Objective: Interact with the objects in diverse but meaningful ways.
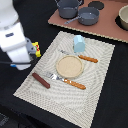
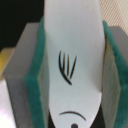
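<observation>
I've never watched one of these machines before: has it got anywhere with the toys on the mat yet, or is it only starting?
Nothing looks clearly finished. The sausage and pale blue block lie on the placemat beside the plate, which holds nothing. The arm is beside the yellow box at the mat's edge, hiding only a small part of it. In the wrist view, something white sits between the gripper's green pads; what it is, I can't tell. The sausage and block look untouched.

No word, brand or number reads clearly from where I work; the yellow box [image 1: 35, 49] beside my arm carries a red-green label, illegible.
</observation>
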Robot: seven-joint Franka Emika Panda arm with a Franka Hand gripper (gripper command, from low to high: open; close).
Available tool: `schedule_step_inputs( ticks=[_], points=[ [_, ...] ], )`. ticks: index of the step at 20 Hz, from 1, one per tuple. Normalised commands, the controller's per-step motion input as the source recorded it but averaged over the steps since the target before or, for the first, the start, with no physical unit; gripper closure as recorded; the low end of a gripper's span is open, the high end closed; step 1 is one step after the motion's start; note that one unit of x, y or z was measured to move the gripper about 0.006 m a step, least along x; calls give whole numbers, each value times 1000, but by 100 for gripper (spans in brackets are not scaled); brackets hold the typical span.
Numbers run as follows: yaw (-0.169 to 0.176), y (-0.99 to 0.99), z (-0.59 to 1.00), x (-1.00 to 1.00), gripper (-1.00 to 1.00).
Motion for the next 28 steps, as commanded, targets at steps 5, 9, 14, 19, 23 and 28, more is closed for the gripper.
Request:
schedule_step_inputs(
  ticks=[5,9,14,19,23,28],
  points=[
    [0,763,418,516,100],
    [0,781,496,553,100],
    [0,771,466,543,100],
    [0,756,407,563,100],
    [0,705,231,596,100],
    [0,693,119,602,100]
  ],
)
